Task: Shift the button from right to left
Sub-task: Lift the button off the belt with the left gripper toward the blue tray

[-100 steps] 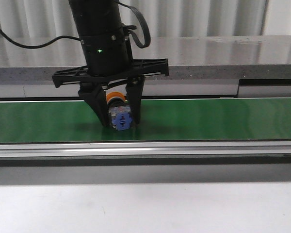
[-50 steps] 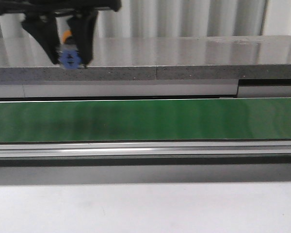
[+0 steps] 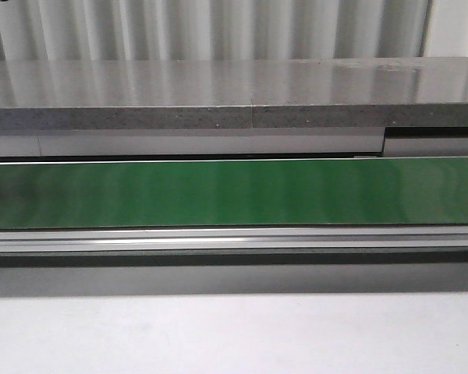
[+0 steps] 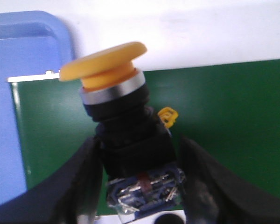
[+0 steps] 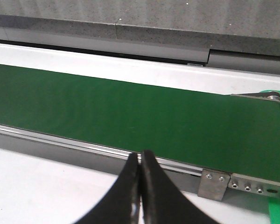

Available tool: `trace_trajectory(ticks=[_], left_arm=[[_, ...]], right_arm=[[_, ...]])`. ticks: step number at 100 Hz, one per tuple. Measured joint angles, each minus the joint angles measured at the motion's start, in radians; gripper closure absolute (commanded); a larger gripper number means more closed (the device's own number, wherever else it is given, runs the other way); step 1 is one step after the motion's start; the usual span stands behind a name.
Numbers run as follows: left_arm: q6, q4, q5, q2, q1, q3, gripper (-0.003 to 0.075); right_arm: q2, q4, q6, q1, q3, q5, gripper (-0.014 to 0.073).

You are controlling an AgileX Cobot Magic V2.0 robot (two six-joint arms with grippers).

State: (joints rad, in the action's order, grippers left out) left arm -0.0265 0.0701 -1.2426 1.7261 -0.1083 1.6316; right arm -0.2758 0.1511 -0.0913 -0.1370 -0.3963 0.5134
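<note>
I'm looking at an industrial test cell or workshop bench — a green conveyor belt [image 3: 234,192] runs across in a metal frame [image 3: 234,240], with a grey speckled stone-like ledge [image 3: 218,117] behind it and corrugated white wall panelling [image 3: 218,27] — nothing domestic.

Your front camera faces the green belt [image 3: 234,192] side-on, from nearby. Your left wrist camera looks down at that belt [image 4: 233,116] very close. Your right wrist camera sees it [image 5: 130,112] slanting.

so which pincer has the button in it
The left pincer: its fingers clamp the yellow-capped button. The right pincer is shut on nothing.
</note>
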Motion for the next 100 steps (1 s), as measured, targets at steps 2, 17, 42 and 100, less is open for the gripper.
trace_trajectory(ticks=[2, 17, 42, 100], left_arm=[[0.013, 0.0, -0.001, 0.0, 0.017, 0.0, 0.071], [0.071, 0.0, -0.001, 0.0, 0.138, -0.017, 0.071], [0.124, 0.004, -0.001, 0.008, 0.341, -0.095, 0.071], [0.255, 0.019, 0.113, 0.244, 0.49, -0.102, 0.0696]], right_arm=[[0.0, 0.0, 0.0, 0.0, 0.0, 0.0, 0.066], [0.0, 0.0, 0.0, 0.0, 0.0, 0.0, 0.066], [0.0, 0.0, 0.0, 0.0, 0.0, 0.0, 0.066], [0.0, 0.0, 0.0, 0.0, 0.0, 0.0, 0.066]])
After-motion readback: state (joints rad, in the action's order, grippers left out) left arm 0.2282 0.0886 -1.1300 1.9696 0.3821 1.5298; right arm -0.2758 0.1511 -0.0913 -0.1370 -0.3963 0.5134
